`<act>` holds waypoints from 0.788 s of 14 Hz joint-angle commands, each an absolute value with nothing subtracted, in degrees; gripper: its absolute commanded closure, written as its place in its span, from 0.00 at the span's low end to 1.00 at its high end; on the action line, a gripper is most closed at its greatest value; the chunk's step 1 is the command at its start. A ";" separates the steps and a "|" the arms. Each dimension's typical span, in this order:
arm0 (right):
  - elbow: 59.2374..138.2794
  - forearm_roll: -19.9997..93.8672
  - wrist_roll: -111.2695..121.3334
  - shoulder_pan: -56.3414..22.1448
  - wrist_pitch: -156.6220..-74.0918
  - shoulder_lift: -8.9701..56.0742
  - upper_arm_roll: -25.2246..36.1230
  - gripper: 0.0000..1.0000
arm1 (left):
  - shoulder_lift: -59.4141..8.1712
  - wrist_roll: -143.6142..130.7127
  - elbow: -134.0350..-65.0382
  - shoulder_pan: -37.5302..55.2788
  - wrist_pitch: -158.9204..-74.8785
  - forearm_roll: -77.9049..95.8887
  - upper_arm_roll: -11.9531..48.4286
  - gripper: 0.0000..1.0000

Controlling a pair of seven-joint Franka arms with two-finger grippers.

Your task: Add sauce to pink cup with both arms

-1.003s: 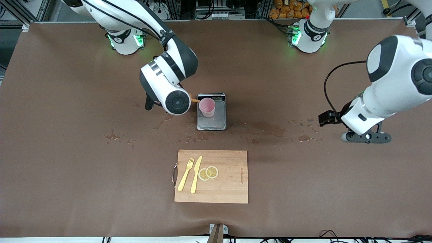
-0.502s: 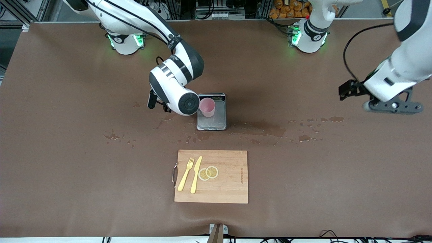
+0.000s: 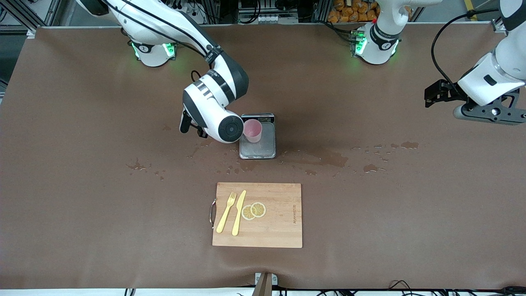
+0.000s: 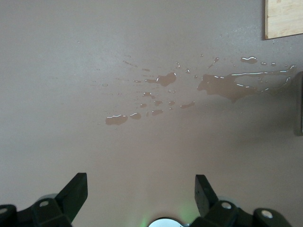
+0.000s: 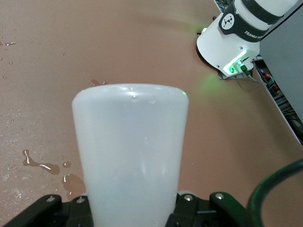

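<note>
The pink cup (image 3: 252,130) stands upright on a small silver scale (image 3: 258,153) in the middle of the table. My right gripper (image 5: 131,210) is shut on the sauce bottle (image 5: 130,151), whose whitish body fills the right wrist view. In the front view the right arm's wrist (image 3: 218,123) sits right beside the cup and hides the bottle and its orange nozzle. My left gripper (image 3: 485,113) is open and empty, up over the table at the left arm's end. In the left wrist view its fingers (image 4: 75,189) spread wide over bare wet table.
A wooden cutting board (image 3: 279,230) lies nearer to the front camera than the scale, with a yellow fork (image 3: 226,211), a yellow knife (image 3: 238,212) and lemon slices (image 3: 253,210) on it. Wet patches (image 3: 324,157) spread over the brown table cover.
The left arm has risen and swung away toward the table's edge at its own end. The right wrist has shifted closer to the cup, and the orange nozzle no longer shows.
</note>
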State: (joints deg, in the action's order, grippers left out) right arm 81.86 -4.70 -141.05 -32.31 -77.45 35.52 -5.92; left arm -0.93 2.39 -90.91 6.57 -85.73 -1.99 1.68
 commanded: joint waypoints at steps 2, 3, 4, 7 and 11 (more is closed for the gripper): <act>78.84 -5.36 -142.21 -32.96 -75.50 36.04 -5.54 1.00 | 1.40 2.29 -91.58 6.50 -84.90 -2.02 1.49 0.00; 78.84 -5.36 -142.21 -32.96 -75.50 36.04 -5.62 1.00 | 1.75 1.94 -91.50 6.50 -84.99 -1.93 1.49 0.00; 78.75 -5.36 -142.12 -32.70 -75.50 36.04 -5.62 1.00 | 1.84 1.93 -91.49 6.50 -85.08 -1.93 1.49 0.00; 77.79 -4.75 -141.16 -31.65 -75.23 35.25 -5.71 1.00 | 2.02 1.85 -91.58 6.50 -85.52 -1.59 1.49 0.00; 77.61 1.30 -134.92 -26.65 -75.41 31.91 -5.80 1.00 | 2.46 1.32 -91.58 6.33 -86.39 1.32 0.97 0.00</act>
State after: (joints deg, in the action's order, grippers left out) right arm 77.89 -2.09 -137.46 -30.16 -76.79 34.51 -5.38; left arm 1.05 1.88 -90.88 6.47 -85.70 0.18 1.48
